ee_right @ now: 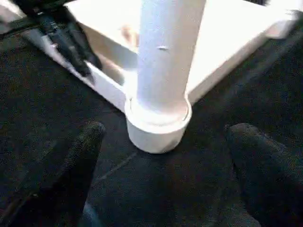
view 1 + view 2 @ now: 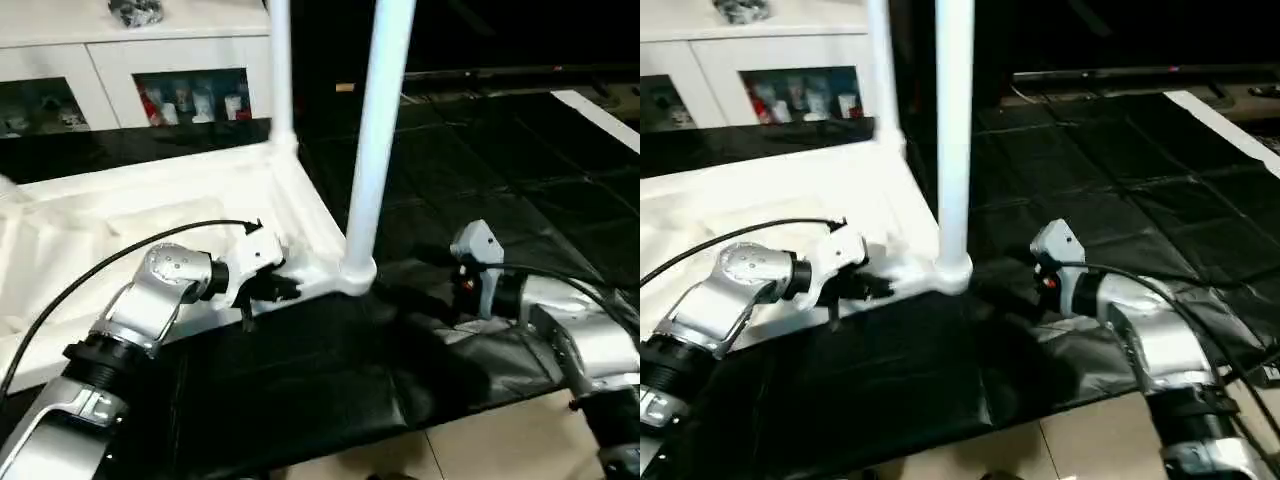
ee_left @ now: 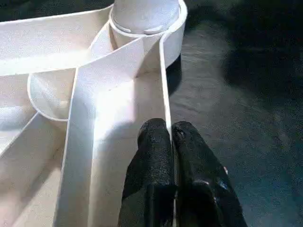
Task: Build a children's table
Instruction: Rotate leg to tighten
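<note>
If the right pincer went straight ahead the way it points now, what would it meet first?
Most likely the near leg at its corner socket; the open right pincer frames it dead ahead, though the gap is hard to judge.

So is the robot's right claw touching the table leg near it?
Apart. In the right wrist view, the right gripper stands open, its fingers wide on either side of the near leg, with dark mat between them.

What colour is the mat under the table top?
Black. The mat shows best in the left eye view, dark against the white table top.
</note>
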